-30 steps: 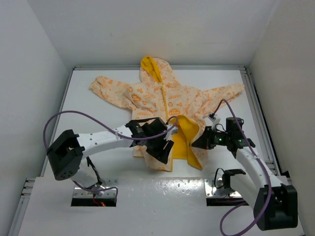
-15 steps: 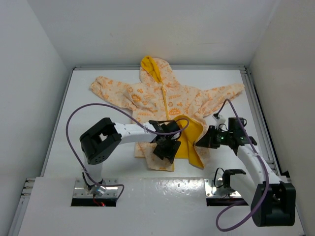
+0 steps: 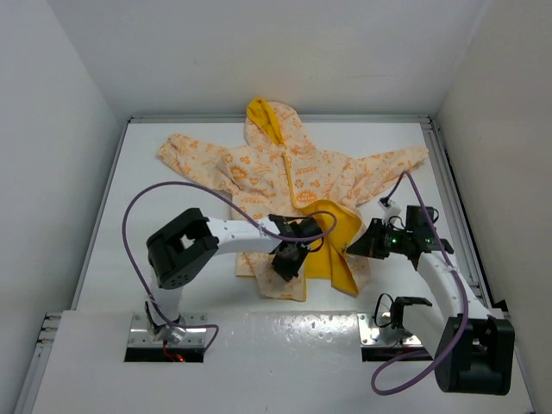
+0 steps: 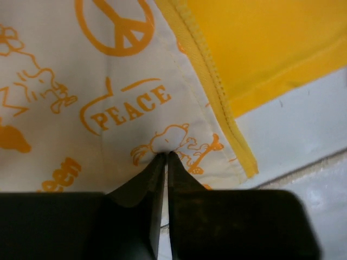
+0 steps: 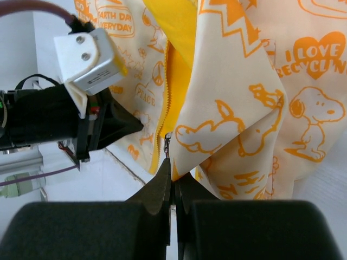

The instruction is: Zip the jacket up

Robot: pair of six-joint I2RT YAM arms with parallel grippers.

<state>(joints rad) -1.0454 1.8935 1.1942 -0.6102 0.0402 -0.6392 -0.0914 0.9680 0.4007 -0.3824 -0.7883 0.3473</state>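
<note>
The jacket (image 3: 285,164) lies flat on the white table with its hood at the far side. Its upper front edges lie together, unzipped, and its lower front is spread apart. The right panel is folded back, baring yellow lining (image 3: 332,237). My left gripper (image 3: 289,259) is shut, pinching the printed fabric (image 4: 81,81) of the left panel near the hem, just left of the yellow zipper teeth (image 4: 211,81). My right gripper (image 3: 354,248) is shut on the lower corner of the right panel (image 5: 244,81), with the small metal zipper pull (image 5: 167,143) right above its tips.
White walls enclose the table on three sides, and a metal rail (image 3: 448,190) runs along its right edge. Purple cables (image 3: 138,207) loop over both arms. Mounting plates (image 3: 168,336) sit at the near edge.
My left gripper came down onto the left panel and its jaws closed on the fabric. The right gripper drew slightly to the right, still holding the panel corner.
</note>
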